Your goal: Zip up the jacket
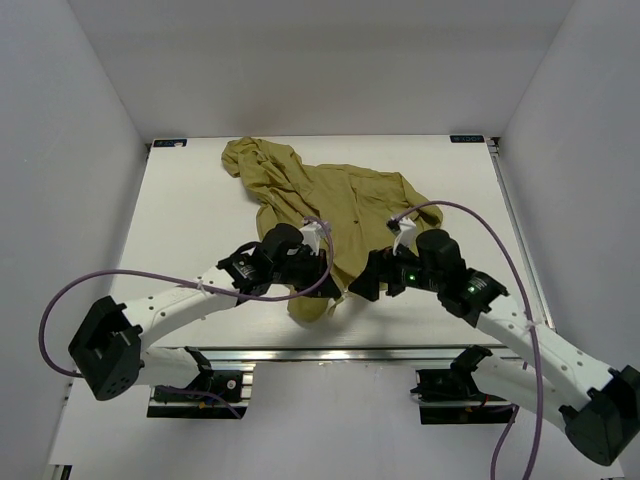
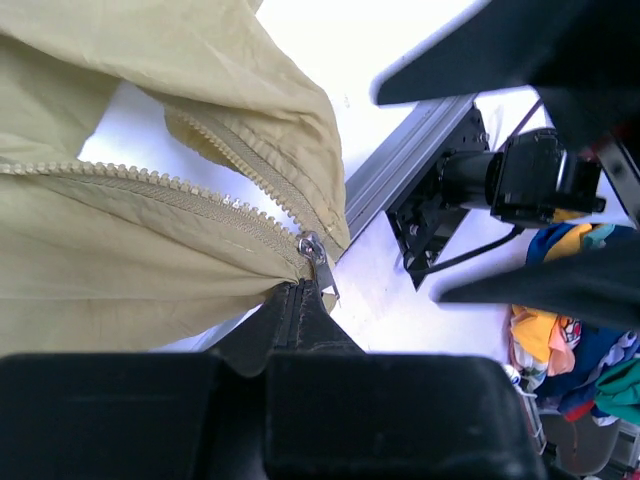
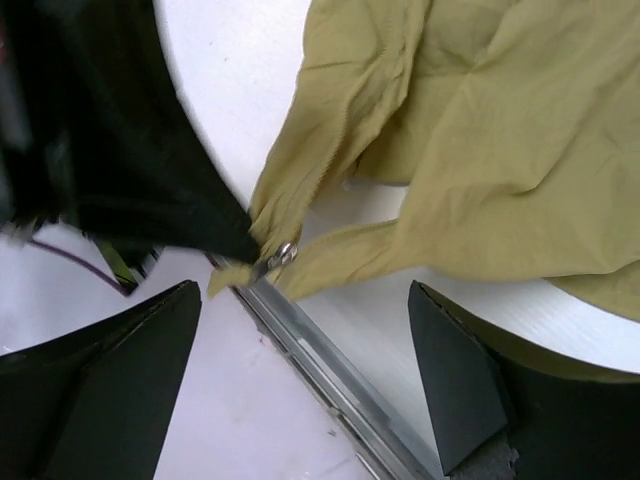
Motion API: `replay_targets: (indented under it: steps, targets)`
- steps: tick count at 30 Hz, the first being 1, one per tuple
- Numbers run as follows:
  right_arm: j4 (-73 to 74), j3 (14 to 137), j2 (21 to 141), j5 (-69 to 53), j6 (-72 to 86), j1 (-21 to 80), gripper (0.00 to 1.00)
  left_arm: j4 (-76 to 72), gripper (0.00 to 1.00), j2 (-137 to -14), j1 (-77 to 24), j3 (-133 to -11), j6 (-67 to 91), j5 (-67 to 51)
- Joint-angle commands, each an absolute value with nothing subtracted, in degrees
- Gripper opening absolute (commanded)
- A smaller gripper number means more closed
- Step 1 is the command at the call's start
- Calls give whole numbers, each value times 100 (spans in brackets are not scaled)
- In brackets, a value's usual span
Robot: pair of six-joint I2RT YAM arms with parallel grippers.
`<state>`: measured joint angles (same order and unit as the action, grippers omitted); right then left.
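here, left end effector point(image 2: 298, 318) raised at jacket point(image 2: 120, 260) hem

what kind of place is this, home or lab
Most likely a robotics lab cell: a white table boxed in by plain white panels, an aluminium mounting rail at its near edge, and colourful clothes heaped nearby.

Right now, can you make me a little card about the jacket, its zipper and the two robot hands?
jacket: olive-yellow, hooded, rumpled on the white table
zipper slider: at the bottom end, teeth rows apart above it
left gripper: shut on the jacket's bottom edge just below the zipper slider
right gripper: open, holding nothing, facing the zipper slider
zipped up: not yet
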<state>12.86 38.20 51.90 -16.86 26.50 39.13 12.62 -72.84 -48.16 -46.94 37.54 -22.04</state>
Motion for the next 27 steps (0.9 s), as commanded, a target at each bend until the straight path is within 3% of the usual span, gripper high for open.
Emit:
replay_targets:
  steps: [1, 5, 8, 13, 21, 27]
  targets:
    - [1942, 4078, 4782, -1506, 1557, 4130, 89, 1450, 0, -7356, -4746, -5001, 3788, -2312]
    - [2302, 4236, 4570, -178, 1343, 5095, 89, 1686, 0, -7497, -4580, -5167, 3902, -2294]
    - [2470, 4509, 4799, -158, 1834, 5342, 89, 1871, 0, -7541, -4544, -5326, 3920, -2171]
    - [1296, 3833, 4886, -581, 2775, 5905, 89, 1872, 0, -7488, -4544, -5431, 3920, -1943]
    - [572, 3735, 5431, 1561, 4454, 6592, 80, 2030, 0, -7295, -4544, -5537, 3946, -1706]
    - [62, 3656, 5668, 2249, 5246, 6829, 75, 1978, 0, -7076, -4544, -5405, 4095, -1512]
